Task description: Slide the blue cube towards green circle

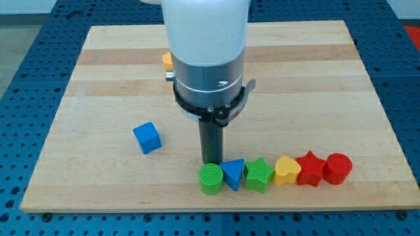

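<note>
The blue cube (147, 137) lies on the wooden board at the view's left of centre. The green circle (211, 179), a round green cylinder, sits near the view's bottom edge of the board, at the left end of a row of blocks. My tip (211, 161) stands just above the green circle in the view, close to it, and well to the right of the blue cube.
Right of the green circle runs a row: blue triangle (233, 174), green star (259, 174), yellow heart (287, 170), red star (310, 168), red cylinder (338, 168). A yellow block (167, 61) peeks out behind the arm's body. The wooden board (98, 85) lies on a blue table.
</note>
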You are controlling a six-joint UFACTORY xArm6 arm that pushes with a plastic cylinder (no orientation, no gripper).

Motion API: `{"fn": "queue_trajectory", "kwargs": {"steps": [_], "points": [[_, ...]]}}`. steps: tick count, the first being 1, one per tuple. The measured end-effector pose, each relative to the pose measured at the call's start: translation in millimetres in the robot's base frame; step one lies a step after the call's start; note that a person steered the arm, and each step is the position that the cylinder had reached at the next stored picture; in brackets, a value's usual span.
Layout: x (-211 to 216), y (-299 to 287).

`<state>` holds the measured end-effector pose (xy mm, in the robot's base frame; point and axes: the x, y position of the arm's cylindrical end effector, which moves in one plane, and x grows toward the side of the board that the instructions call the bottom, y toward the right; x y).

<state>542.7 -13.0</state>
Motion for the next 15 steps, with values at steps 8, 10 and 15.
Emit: {"fn": "queue_trajectory", "kwargs": {"steps": [8,10,15], "points": [[-29.5,-142.6],[-17.1,-170.2],[14.6,-168.7]]}}
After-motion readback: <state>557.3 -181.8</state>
